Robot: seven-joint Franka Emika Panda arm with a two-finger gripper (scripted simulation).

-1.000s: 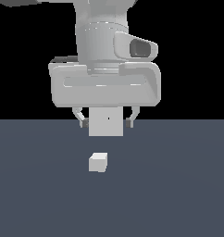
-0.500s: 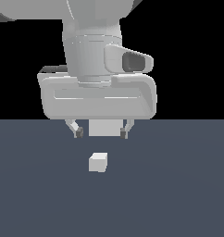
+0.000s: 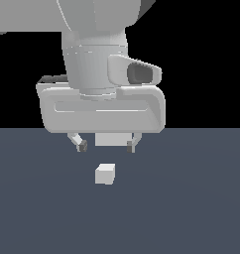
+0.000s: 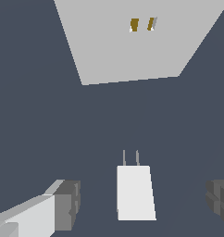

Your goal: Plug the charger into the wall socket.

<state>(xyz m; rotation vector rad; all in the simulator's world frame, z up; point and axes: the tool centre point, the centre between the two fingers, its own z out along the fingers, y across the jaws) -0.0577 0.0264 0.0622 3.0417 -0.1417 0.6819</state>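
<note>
Pale grey, the charger (image 3: pixel 105 174) lies on the dark floor (image 3: pixel 201 208), nearer than the wall socket (image 4: pixel 132 41), its two prongs aimed at that panel. Above it the gripper (image 3: pixel 106 147) hangs spread wide, holding nothing, fingers (image 4: pixel 67 204) well apart on either side of the block.

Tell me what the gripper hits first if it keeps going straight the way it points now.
Probably the charger: in the wrist view it lies between the open gripper fingers, prongs toward the wall socket. In the exterior view the block sits below the fingertips, not yet touched. Depth is uncertain; after it comes the dark floor.
</note>
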